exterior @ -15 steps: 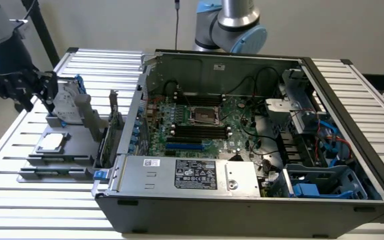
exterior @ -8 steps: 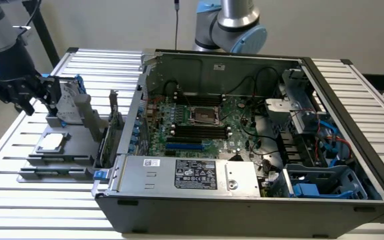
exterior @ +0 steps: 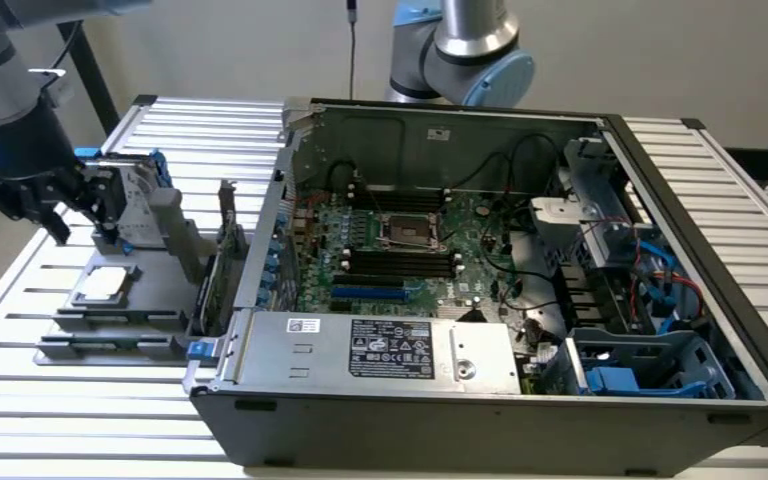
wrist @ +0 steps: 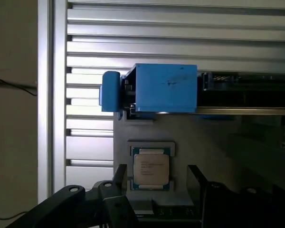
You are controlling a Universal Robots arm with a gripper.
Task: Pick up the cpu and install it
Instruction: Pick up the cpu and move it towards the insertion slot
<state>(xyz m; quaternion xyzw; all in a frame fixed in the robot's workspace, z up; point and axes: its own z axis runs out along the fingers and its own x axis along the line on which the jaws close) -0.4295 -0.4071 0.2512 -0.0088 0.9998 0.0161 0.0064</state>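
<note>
Cpu [exterior: 104, 285] hasn't been picked up yet. It's lying flat, silver top up, in its little holder on the grey tray [exterior: 64, 350] at the exterior view's left, out on the slatted table [exterior: 37, 420] beside the open computer case [exterior: 491, 420]

The gripper [exterior: 83, 238] hangs over that same tray, a bit to the far side of the cpu and above it. As far as we can see it's not touching the chip. Its fingers [exterior: 59, 225] are spread apart with nothing between them. From the wrist view we look straight down past the gripper [wrist: 156, 185], and the cpu [wrist: 151, 168] sits in the gap between the two dark fingers [wrist: 115, 192], so it looks lined up pretty well

Just past the cpu on the tray there's a blue block [wrist: 164, 88], the end of a long part standing on edge in the tray

Inside the case the green board [exterior: 398, 250] is lying flat with its socket [exterior: 404, 232] bare in the middle, well apart from the tray. The power supply [exterior: 384, 350] with the black label runs along the near side of the case
</note>
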